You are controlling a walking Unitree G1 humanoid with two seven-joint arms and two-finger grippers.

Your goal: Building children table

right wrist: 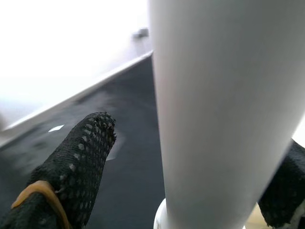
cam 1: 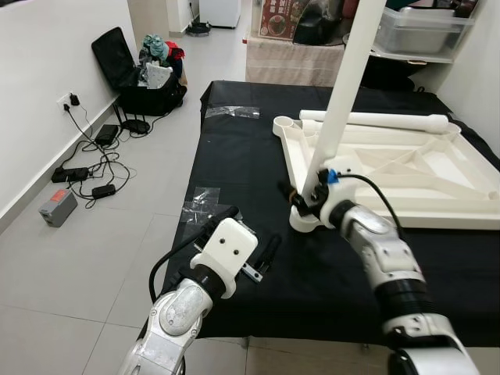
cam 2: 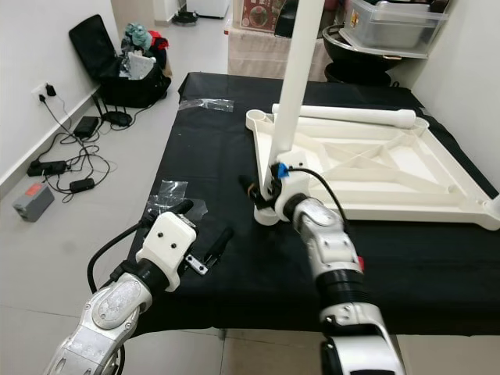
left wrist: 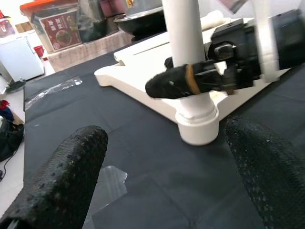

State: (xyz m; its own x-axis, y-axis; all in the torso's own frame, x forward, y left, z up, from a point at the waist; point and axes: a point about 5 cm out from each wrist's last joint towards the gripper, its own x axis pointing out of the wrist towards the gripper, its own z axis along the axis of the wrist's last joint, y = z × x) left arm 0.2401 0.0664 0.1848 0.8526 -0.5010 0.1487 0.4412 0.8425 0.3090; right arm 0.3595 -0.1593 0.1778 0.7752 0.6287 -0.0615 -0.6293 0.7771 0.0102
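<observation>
You're working w/ the right gripper (cam 1: 303, 199) at the base of the upright leg (cam 1: 344, 86), fingers straddling it just above the corner socket (cam 1: 306, 219). In the right wrist view the leg is sitting between the two fingers (right wrist: 71, 176) w/ a visible gap on one side, so it's looking like a loose wrap, not a firm clamp; can't tell for sure if the pads are touching. The tabletop (cam 1: 406, 168) is lying upside down on the black cloth (cam 1: 234, 156), ribs up, and a 2nd leg (cam 1: 375, 119) is lying along its far edge, touching it.

The left gripper (cam 1: 250, 254) is held spread wide above the cloth, short of the socket, holding nothing; its wrist cam is looking straight at the joint.

Tips, as I'm judging it: keep the leg vertical while seating it, since any tilt prob binds it in the socket. Grip low, close firmly before twisting or pushing. Consider bringing the left gripper in to pin the tabletop so it isn't sliding on the cloth.

Writing: a red printed sign (cam 1: 279, 19) is showing on the far unit, text too small to read. No brand legible on the parts.
</observation>
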